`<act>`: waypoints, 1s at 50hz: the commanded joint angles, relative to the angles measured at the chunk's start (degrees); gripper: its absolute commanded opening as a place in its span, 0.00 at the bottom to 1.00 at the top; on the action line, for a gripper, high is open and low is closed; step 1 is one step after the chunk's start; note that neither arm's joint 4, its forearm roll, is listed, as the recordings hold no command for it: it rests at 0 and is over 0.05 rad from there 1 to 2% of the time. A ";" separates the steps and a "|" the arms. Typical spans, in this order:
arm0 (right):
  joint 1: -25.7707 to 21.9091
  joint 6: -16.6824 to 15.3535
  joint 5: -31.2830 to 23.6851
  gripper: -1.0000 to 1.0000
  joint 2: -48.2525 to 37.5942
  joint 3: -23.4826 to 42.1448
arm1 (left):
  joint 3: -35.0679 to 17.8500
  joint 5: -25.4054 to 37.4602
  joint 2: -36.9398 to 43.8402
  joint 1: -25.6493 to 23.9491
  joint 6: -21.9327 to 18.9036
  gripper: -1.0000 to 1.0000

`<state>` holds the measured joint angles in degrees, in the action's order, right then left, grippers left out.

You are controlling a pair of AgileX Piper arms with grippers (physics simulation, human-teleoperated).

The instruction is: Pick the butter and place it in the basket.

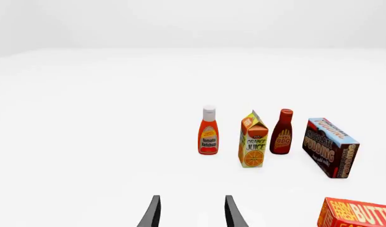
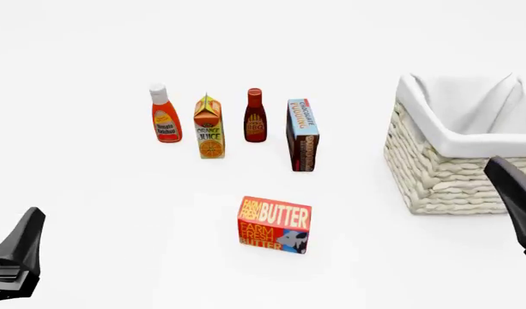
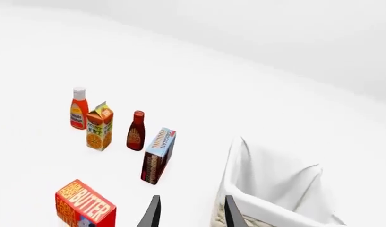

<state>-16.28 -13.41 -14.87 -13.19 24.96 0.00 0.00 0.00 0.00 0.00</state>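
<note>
Nothing of the task looks done yet. At far left the left gripper [image 1: 191,213] hangs low over the worktop [image 2: 91,206], jaws parted and empty; beyond it stand a ketchup bottle [image 2: 165,114], an orange juice carton [image 2: 208,127], a BBQ sauce bottle [image 2: 255,116] and a chocolate pudding box [image 2: 302,134] in a row; nearer, in the middle, the butter [image 2: 275,224] sits on the worktop, well apart from both arms; further right the basket [image 2: 443,174] holds only its cloth liner; the right gripper [image 3: 190,213] hovers near the basket's side, jaws open, gripping nothing. Reach, grasp, carry and release all remain.
</note>
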 commanded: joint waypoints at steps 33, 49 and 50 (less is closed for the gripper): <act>-12.80 -9.85 -4.58 1.00 -23.14 16.36 | 0.00 0.00 0.00 0.00 0.00 1.00; -16.75 -13.19 -4.92 1.00 -29.77 19.67 | 0.00 0.00 0.00 0.00 0.00 1.00; -16.80 -13.16 -5.10 1.00 -30.35 20.14 | 0.00 0.00 0.00 0.00 0.00 1.00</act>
<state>-30.86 -24.78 -19.61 -38.78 42.49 0.00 0.00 0.00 0.00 0.00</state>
